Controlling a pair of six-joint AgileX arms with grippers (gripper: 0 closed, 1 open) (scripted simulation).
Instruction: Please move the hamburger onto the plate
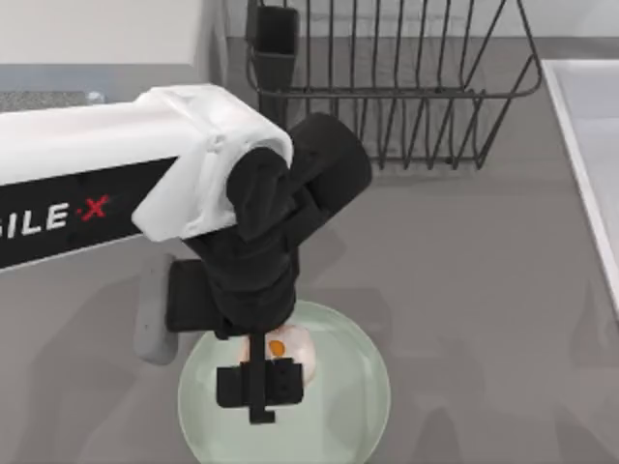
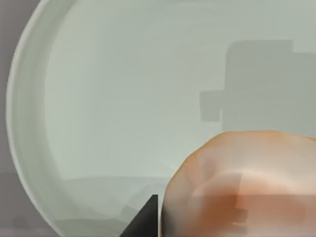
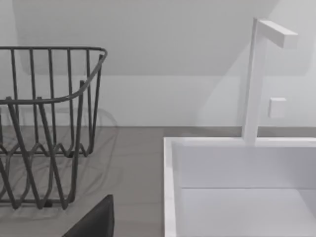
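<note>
Grey table [image 1: 464,290] carried the plate [image 1: 348,406]; above it the left gripper [image 1: 261,372] seemed closed around the hamburger [image 1: 290,350], perhaps just touching the plate.

Left arm stretched in from left, gripper [image 1: 274,360] pointing down.

White capital letters "ILE" stood on the black side panel of the left arm [image 1: 77,208] in the top view — the tail end of a longer word cut off by the picture's left edge. A red "X" [image 1: 94,207] followed them on that panel. No other writing could be read.
</note>
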